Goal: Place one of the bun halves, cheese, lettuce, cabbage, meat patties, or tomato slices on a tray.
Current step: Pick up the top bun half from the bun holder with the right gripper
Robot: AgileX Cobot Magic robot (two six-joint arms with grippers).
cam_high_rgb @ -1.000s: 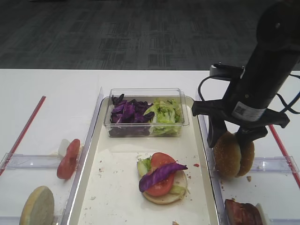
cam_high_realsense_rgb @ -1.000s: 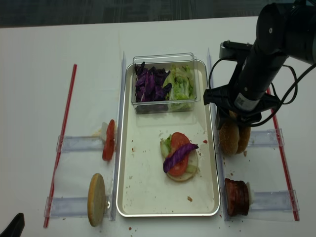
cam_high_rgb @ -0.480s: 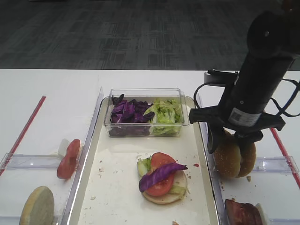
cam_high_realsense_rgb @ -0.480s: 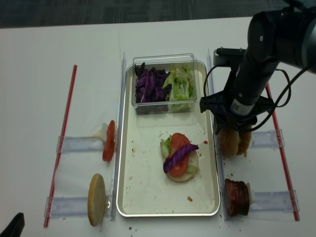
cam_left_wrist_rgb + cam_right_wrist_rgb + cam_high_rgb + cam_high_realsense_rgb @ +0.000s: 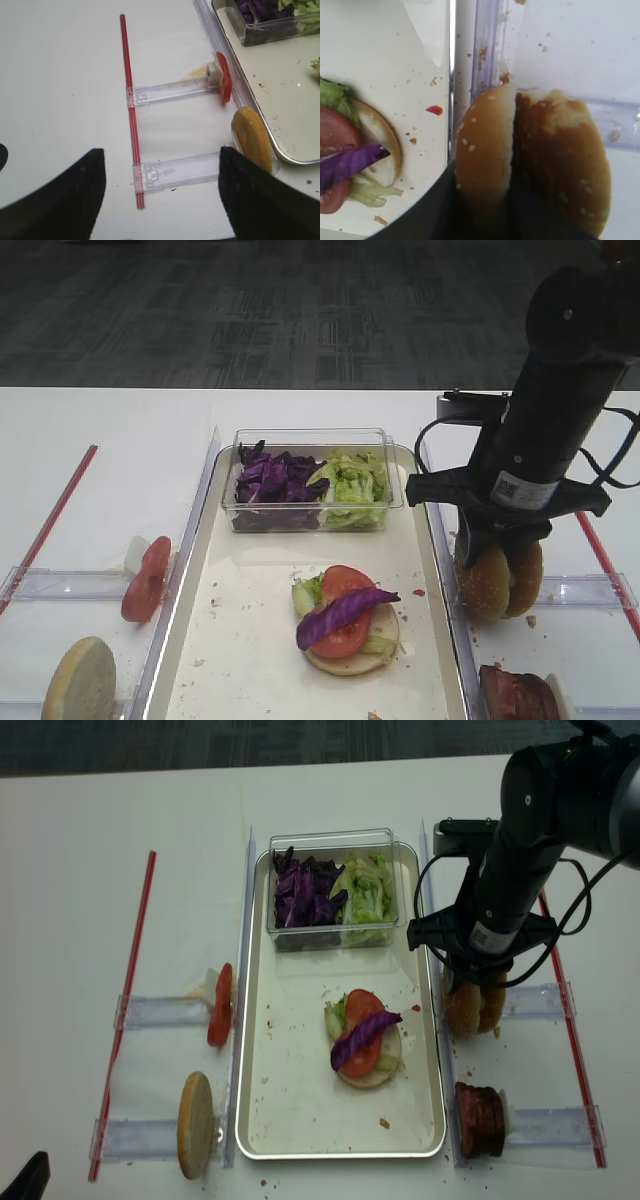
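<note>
On the left, a thin red strip [image 5: 127, 1010] lies on the white table [image 5: 70, 870]. Beside it a tomato slice [image 5: 220, 1005] and a pale flat disc [image 5: 195, 1124] stand on edge in clear plastic holders. The cream tray [image 5: 300, 1120], crumb-specked with a shiny rim, carries a clear tub [image 5: 335, 885] of purple cabbage [image 5: 305, 890] and crinkly lettuce [image 5: 368, 890], and a half-built burger [image 5: 362, 1040]. On the right, two seeded buns [image 5: 535, 155] stand upright; the right gripper [image 5: 510, 200] has narrow jaws closed around the left one. A rough patty [image 5: 480, 1118] is near. The left gripper [image 5: 160, 195] is only dark blurred shapes, standing wide apart. Dark carpet lies behind.
</note>
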